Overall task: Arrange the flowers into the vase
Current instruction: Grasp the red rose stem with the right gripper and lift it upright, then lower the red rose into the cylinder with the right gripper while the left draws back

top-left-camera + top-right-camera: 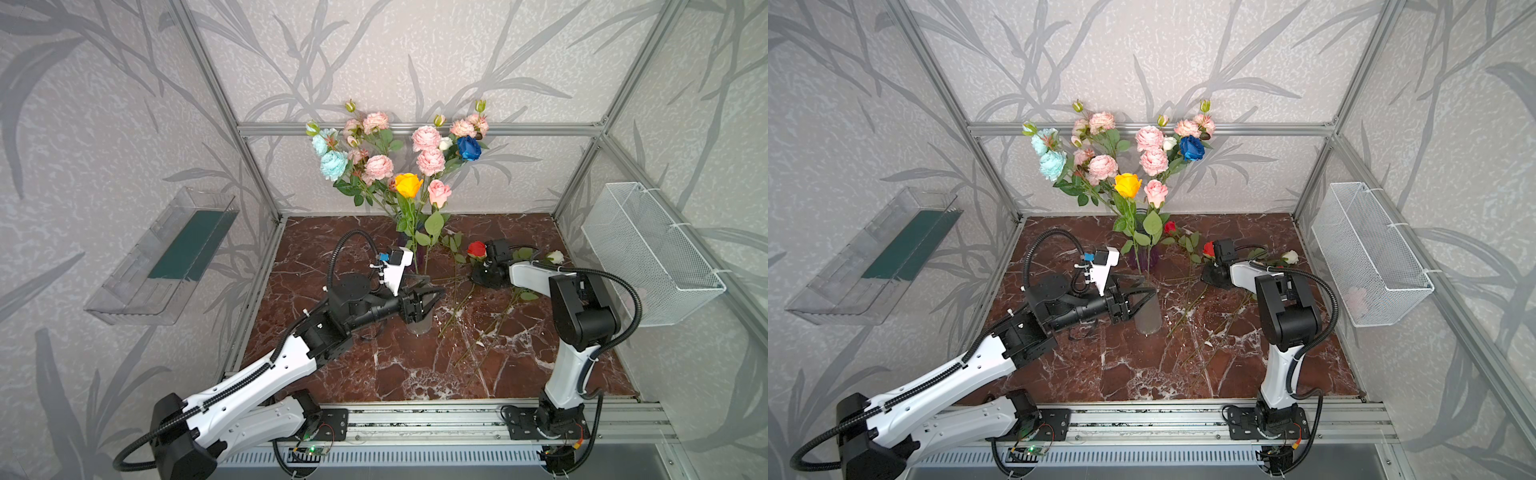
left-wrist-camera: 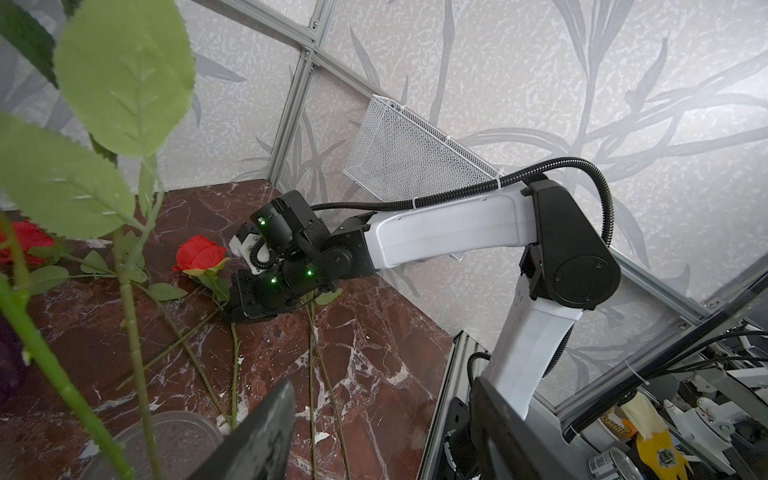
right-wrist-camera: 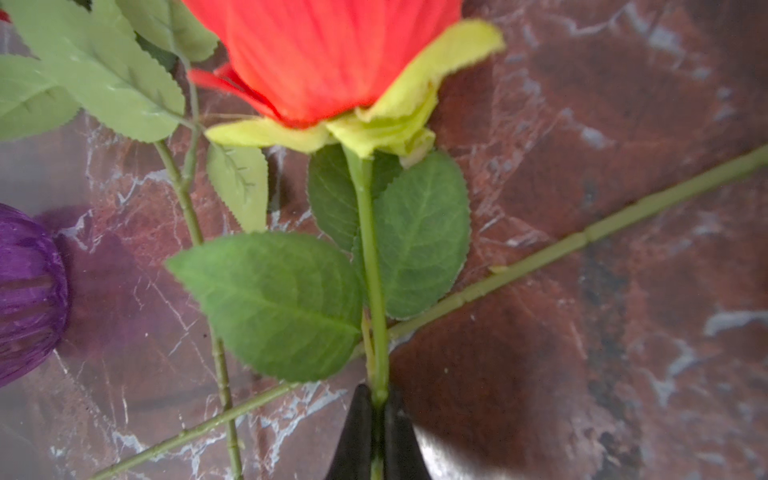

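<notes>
On the marble tabletop [image 1: 395, 365], my right gripper [image 3: 377, 415] has its jaws pinched on the red rose [image 3: 324, 54] by its stem, among loose stems [image 2: 235, 374]. My left gripper [image 1: 1148, 297] has jaws spread in the air, higher than the clear vase [image 1: 1148, 322], holding nothing; other flowers [image 1: 415, 166] stand upright behind.

Bright even light, soft shadows, top views bowed at edges, red rose [image 3: 324, 58] blurred close-up.
</notes>
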`<state>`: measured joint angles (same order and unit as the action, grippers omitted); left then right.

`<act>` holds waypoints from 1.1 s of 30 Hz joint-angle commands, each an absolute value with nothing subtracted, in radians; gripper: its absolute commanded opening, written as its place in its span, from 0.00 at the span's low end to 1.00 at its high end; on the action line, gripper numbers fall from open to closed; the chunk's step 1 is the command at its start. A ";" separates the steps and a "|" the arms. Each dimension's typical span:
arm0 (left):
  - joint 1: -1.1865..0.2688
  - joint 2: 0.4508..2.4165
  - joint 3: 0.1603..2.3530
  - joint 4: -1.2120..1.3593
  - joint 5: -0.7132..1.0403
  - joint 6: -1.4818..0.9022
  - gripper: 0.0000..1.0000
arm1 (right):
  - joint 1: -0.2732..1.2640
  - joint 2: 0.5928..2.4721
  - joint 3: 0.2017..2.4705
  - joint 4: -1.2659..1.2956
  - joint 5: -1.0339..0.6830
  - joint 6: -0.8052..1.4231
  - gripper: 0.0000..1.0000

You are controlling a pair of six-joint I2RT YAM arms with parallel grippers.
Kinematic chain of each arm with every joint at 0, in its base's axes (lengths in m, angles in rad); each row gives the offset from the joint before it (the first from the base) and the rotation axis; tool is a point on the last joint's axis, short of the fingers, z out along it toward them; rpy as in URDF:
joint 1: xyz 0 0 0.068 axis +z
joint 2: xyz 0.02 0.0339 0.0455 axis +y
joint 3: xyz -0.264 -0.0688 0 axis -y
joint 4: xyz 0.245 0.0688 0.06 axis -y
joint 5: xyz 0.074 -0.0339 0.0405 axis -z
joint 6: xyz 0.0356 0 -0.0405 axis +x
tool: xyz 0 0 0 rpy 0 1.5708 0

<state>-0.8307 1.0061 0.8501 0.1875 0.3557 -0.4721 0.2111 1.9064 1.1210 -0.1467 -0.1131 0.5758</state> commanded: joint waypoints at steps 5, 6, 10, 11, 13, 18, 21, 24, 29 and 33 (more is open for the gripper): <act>-0.835 1.006 0.882 0.186 0.340 -0.449 0.68 | 0.210 1.671 1.032 -0.120 -0.114 0.572 0.02; -0.834 1.005 0.881 0.186 0.337 -0.447 0.68 | 0.212 1.642 1.024 -0.125 -0.113 0.567 0.01; -0.835 0.994 0.882 0.180 0.319 -0.439 0.68 | 0.212 1.562 1.000 -0.148 -0.128 0.554 0.01; -0.835 0.991 0.881 0.178 0.313 -0.437 0.69 | 0.213 1.545 0.994 -0.154 -0.136 0.552 0.01; -0.836 0.986 0.879 0.177 0.297 -0.433 0.68 | 0.214 1.515 0.977 -0.158 -0.144 0.550 0.01; -0.834 0.964 0.865 0.163 0.200 -0.427 0.69 | 0.216 1.389 0.935 -0.162 -0.149 0.534 0.01; -0.834 0.954 0.864 0.132 0.098 -0.418 0.69 | 0.219 1.277 0.922 -0.167 -0.131 0.527 0.01; -0.830 0.938 0.865 0.083 -0.068 -0.416 0.72 | 0.238 1.154 0.922 -0.156 -0.095 0.517 0.01; -0.787 0.901 0.863 -0.008 -0.380 -0.461 0.79 | 0.326 1.006 0.997 -0.131 0.034 0.466 0.00; -0.696 0.856 0.839 -0.027 -0.479 -0.561 0.84 | 0.418 0.983 1.108 -0.127 0.095 0.400 0.00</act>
<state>-0.7399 0.8948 0.8490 0.0101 -0.3088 -0.4816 0.3710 0.9966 1.0393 -0.1528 0.0193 0.4679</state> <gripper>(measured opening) 0.830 0.070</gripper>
